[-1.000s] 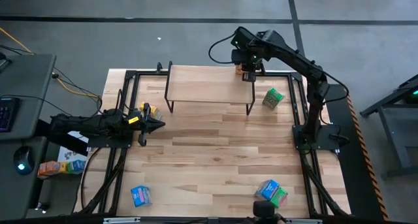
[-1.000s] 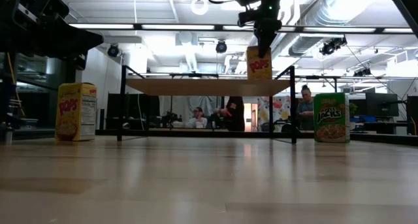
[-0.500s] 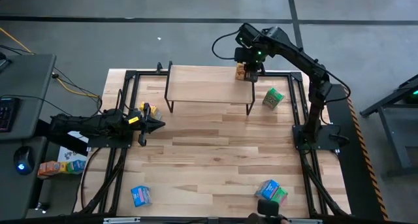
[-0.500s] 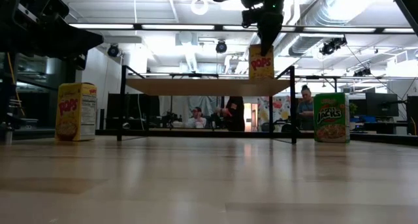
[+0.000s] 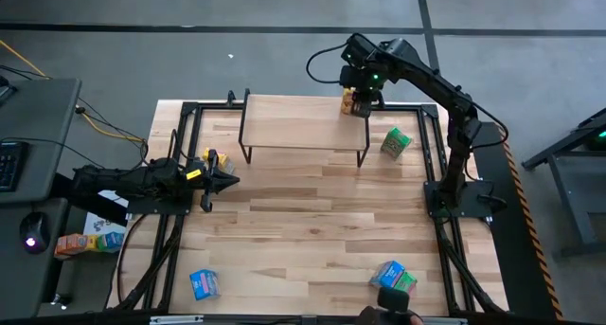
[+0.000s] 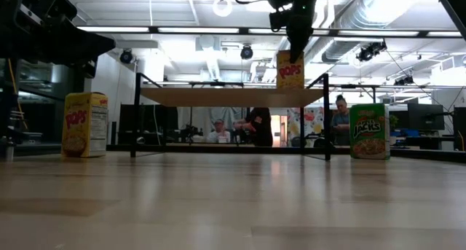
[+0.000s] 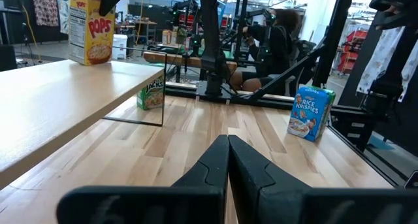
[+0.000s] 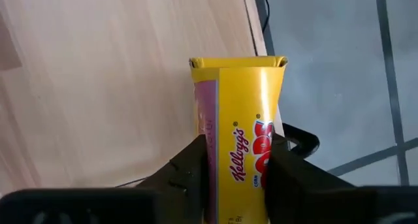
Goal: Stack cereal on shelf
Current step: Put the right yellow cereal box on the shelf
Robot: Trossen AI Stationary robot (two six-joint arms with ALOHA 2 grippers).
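The shelf (image 5: 298, 121) is a light-wood board on thin black legs at the table's far side. A yellow cereal box (image 6: 290, 69) stands upright on its far right corner, and my right gripper (image 6: 293, 52) is shut on it from above. My left gripper (image 5: 232, 181) hovers shut at the table's left, holding nothing. A second yellow box (image 5: 210, 159) stands on the table beside it. A green box (image 5: 395, 142) stands right of the shelf. A blue box (image 5: 204, 283) and a blue and green pair (image 5: 393, 278) lie near the front edge. My right gripper pinches the yellow box between its two fingers, on two opposite sides near its top end (image 8: 212, 162). The fingers (image 8: 192, 165) come from above, pointing steeply down. The box stands upright below them, its bottom on the shelf board (image 6: 233, 97).
Black metal frame rails (image 5: 185, 173) run along the table's left and right sides. The shelf board left of the yellow box is bare wood. In the low view, people sit in the room behind the table.
My right gripper has rolled a little about its own line over the shelf's far right corner and turned the yellow box with it. The box has kept its height on the board.
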